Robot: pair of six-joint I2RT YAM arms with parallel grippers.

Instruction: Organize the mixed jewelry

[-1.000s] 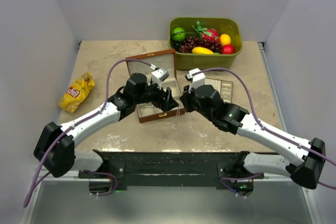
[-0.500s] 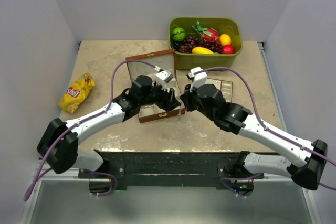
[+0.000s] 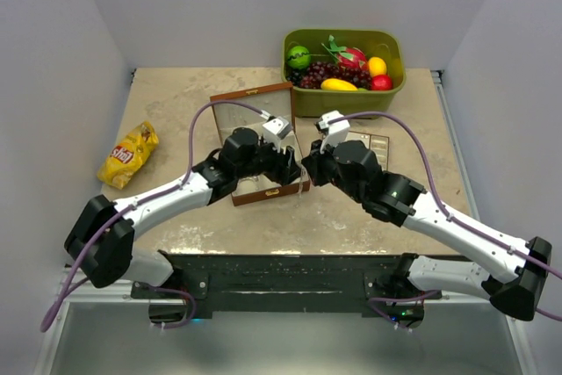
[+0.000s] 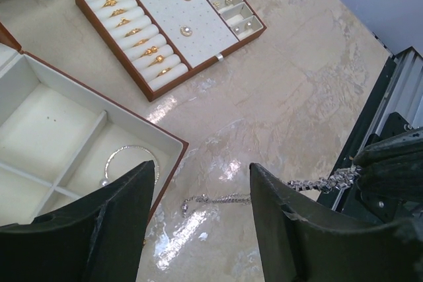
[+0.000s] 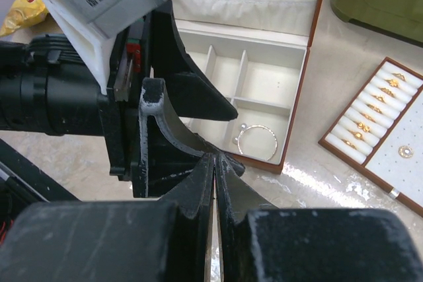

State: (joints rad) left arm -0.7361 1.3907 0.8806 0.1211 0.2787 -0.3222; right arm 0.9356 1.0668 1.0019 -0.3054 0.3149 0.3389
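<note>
A fine silvery chain [image 4: 218,198] hangs low over the table, just outside the brown wooden box [image 4: 173,142]. Its right end is pinched in my right gripper [image 4: 362,163], which is shut on it. My left gripper [image 4: 201,173] is open, its two fingers straddling the chain's free end without touching it. In the top view the left gripper [image 3: 292,173] and the right gripper [image 3: 305,172] meet tip to tip at the box's [image 3: 263,192] front right corner. A silvery hoop bracelet [image 4: 131,163] with pearl ends lies in the box's front compartment. From the right wrist, my shut right gripper [image 5: 215,160] points at the left gripper's fingers [image 5: 192,87]; the chain is hidden there.
A flat brown-edged cream tray [image 4: 149,90] with gold rings and pearl studs lies right of the box, seen from above as the tray [image 3: 372,141]. A green bin [image 3: 344,98] of toy fruit stands at the back. A yellow chip bag [image 3: 129,154] lies at the left.
My left arm has slid right, toward the right gripper, and its jaws have narrowed around the chain. The right gripper has kept its grip and barely moved.
</note>
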